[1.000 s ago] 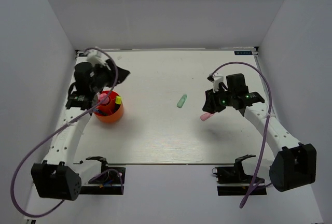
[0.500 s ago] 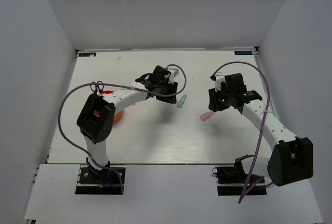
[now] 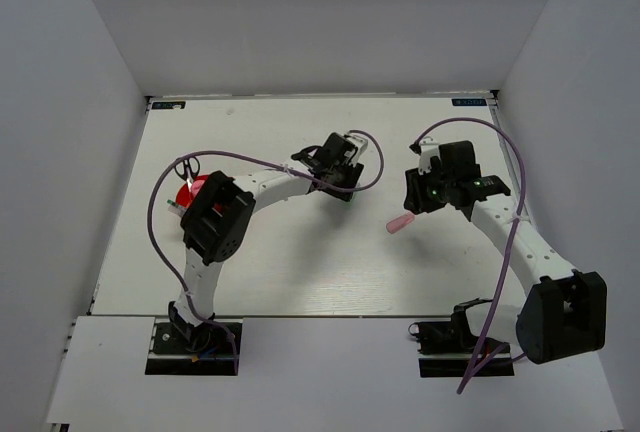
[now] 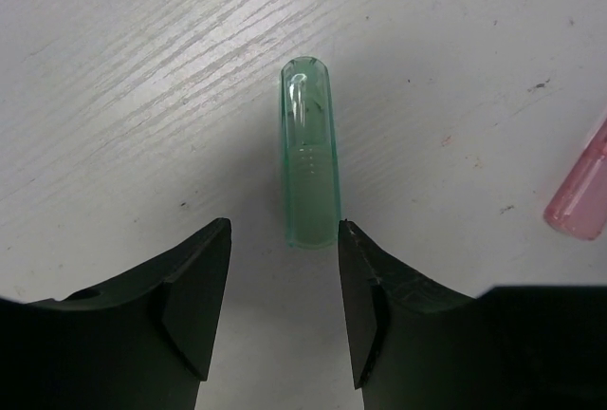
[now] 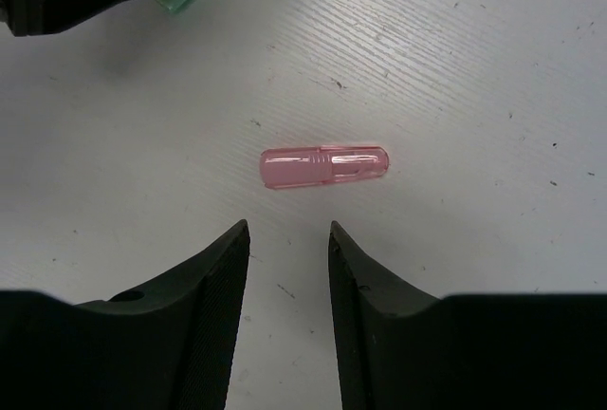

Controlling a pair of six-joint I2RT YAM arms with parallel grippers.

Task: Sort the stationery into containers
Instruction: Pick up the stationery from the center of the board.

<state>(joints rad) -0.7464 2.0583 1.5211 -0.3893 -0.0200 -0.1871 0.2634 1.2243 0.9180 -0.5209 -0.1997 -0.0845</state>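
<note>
A short translucent pale green highlighter [image 4: 310,154] lies on the white table, its near end level with the fingertips of my left gripper [image 4: 285,230]. That gripper is open and holds nothing; in the top view it [image 3: 343,190] covers the green piece. A pink highlighter [image 5: 324,167] lies crosswise just beyond my right gripper [image 5: 289,228], which is open and empty. In the top view the pink one [image 3: 399,223] sits left of the right gripper [image 3: 411,206]. The red-orange cup [image 3: 188,194] stands at the left, partly behind the left arm, with black scissors handles [image 3: 187,167] sticking out.
The pink highlighter's end [image 4: 580,206] shows at the right edge of the left wrist view. The two grippers are close together near the table's middle, with purple cables [image 3: 250,160] arching above the arms. White walls close in the table on three sides.
My left arm has swung from the cup at the left to the table's middle, over the green highlighter. The left gripper has opened slightly wider, and the right one has closed slightly. The right arm has barely shifted.
</note>
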